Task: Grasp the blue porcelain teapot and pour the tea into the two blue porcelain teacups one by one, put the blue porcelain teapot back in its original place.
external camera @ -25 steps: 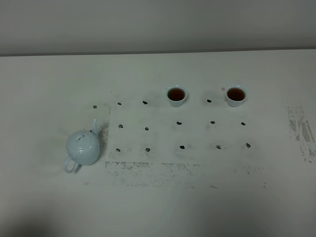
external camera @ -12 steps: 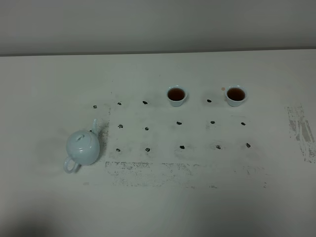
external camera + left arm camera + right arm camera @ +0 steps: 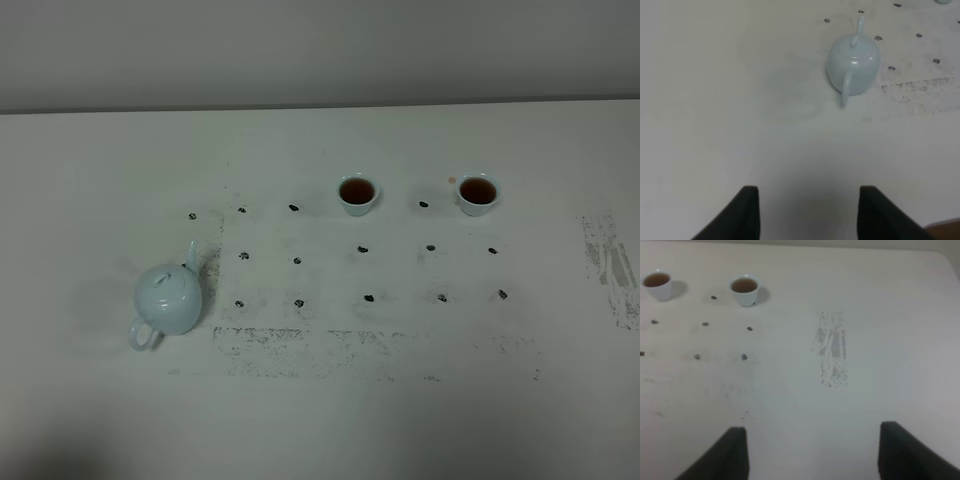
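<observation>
Teapot [image 3: 168,298] upright at table's [image 3: 100,180] 8 o'clock; both teacups [image 3: 357,193] [image 3: 477,192] filled, 1 o'clock. Left gripper [image 3: 807,210], right gripper [image 3: 812,452]: jaws apart, empty.

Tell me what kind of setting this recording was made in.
Probably a lab or test bench rather than a home: a bare white table against a plain wall, with a grid of dark position marks on it. The only props are a teapot and two filled teacups.
</observation>
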Tool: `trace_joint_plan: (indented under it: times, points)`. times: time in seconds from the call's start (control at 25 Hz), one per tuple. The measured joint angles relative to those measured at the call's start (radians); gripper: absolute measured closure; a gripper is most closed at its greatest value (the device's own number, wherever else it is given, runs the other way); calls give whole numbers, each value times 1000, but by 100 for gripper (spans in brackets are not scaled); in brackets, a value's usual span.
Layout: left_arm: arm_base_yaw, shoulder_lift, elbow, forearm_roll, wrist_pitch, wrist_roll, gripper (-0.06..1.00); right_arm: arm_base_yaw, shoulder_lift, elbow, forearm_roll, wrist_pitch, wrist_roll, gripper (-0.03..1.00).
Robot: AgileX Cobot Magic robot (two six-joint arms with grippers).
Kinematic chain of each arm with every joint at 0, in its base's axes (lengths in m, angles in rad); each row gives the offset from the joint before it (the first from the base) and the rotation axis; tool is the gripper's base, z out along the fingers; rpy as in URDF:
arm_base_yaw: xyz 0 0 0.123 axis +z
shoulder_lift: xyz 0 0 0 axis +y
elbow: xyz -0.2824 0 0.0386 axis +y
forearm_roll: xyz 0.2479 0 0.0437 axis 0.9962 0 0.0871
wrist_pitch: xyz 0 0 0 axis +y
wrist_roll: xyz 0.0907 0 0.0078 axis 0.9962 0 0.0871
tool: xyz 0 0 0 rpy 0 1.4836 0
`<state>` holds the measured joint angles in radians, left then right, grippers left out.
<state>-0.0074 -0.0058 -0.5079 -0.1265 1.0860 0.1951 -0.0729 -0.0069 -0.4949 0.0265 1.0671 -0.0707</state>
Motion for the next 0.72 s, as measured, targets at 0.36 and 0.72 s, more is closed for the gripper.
trace_joint_plan:
  times: [0.36, 0.72]
  points:
    - [0, 0, 0, 0, 0, 0, 52, 0, 0, 0, 0, 0, 0, 39]
    - [0, 0, 0, 0, 0, 0, 52, 0, 0, 0, 0, 0, 0, 39]
